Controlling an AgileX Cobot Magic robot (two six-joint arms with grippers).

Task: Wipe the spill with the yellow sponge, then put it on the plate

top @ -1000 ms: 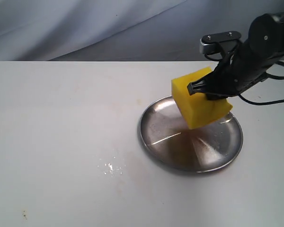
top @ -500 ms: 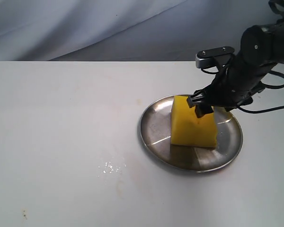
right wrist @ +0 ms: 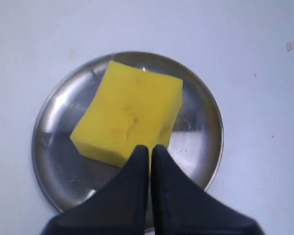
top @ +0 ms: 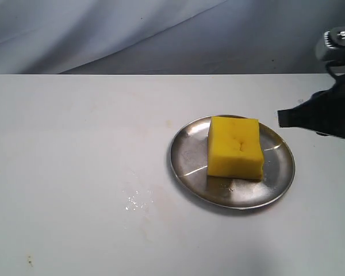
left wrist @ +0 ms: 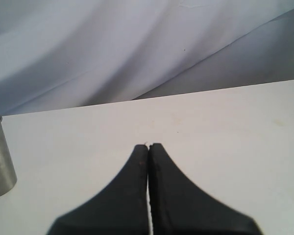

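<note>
So the white table (top: 75,144) is taking up pretty much the whole scene, and a wrinkly blue-grey cloth (top: 103,34) is hanging along the far side behind it. A tiny dark speck (top: 30,262) is sitting near the near left corner. A shiny metal cup (left wrist: 0,156) is standing upright on the tabletop too, only partly showing in the left wrist view.

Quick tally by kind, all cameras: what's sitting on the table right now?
Sponge, yellow, lying on the plate: 1
Plate, metal: 1
Spill traces, a patch of small droplets on the table: 1
Metal cup, seen at the edge of the left wrist view only: 1
Total: 4
</note>
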